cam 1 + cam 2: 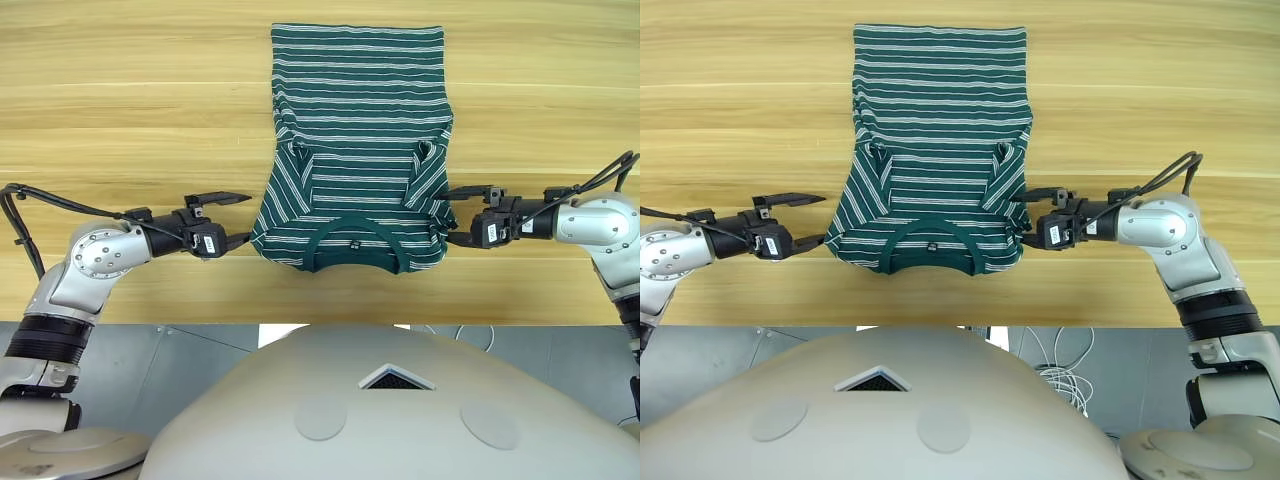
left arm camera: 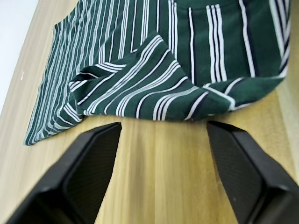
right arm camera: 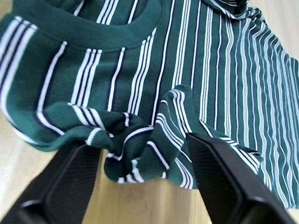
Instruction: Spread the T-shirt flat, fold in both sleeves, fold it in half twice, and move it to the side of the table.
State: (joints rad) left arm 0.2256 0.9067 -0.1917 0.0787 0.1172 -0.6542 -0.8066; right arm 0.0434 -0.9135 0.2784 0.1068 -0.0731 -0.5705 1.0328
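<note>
Head view: I see the striped T-shirt (image 1: 355,110) lying flat on the wooden table (image 1: 120,100), collar towards me, sleeves (image 1: 425,172) folded in; by my judgement both halvings and the shift aside remain
Left wrist: left gripper (image 2: 163,125) spread wide, just short of the shoulder edge
Right wrist: right gripper (image 3: 142,142) spread, straddling bunched shoulder fabric

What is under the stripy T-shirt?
The wooden table shows all around the T-shirt, so the shirt lies on it. The cloth covers the wood straight beneath, so anything hidden there cannot be seen.
</note>
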